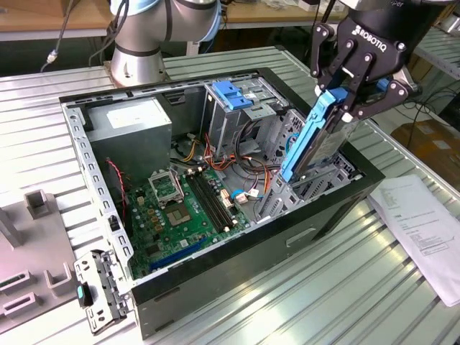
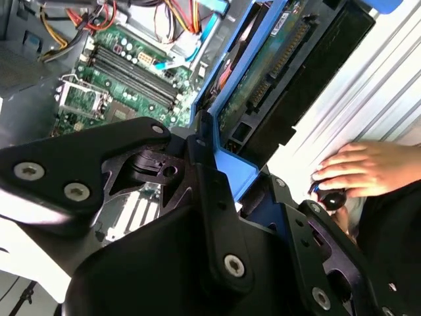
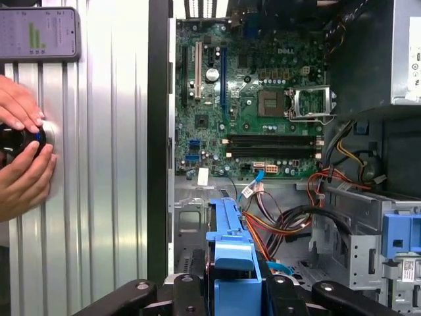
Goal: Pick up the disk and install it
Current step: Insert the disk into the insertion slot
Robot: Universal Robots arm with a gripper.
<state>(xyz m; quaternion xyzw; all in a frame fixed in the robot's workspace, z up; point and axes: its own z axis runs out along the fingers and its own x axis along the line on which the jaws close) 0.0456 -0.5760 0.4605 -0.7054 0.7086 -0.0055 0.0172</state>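
Ribbed metal table carries everything, with workshop benches behind it. At the exterior view's left stand grey fixtures. Next comes the open computer case, with its green motherboard facing up and a blue-latched drive cage farther back. Toward the exterior view's right, the gripper is clamped on the upper end of the disk. The disk hangs below the claw with its long axis steeply tilted. Its lower end points down and toward the exterior view's left, at the grey bay by the case's wall; whether it sits in there cannot be told. A sheet of paper lies farthest right. In the first wrist view a person's hand rests on a black knob beside the case.
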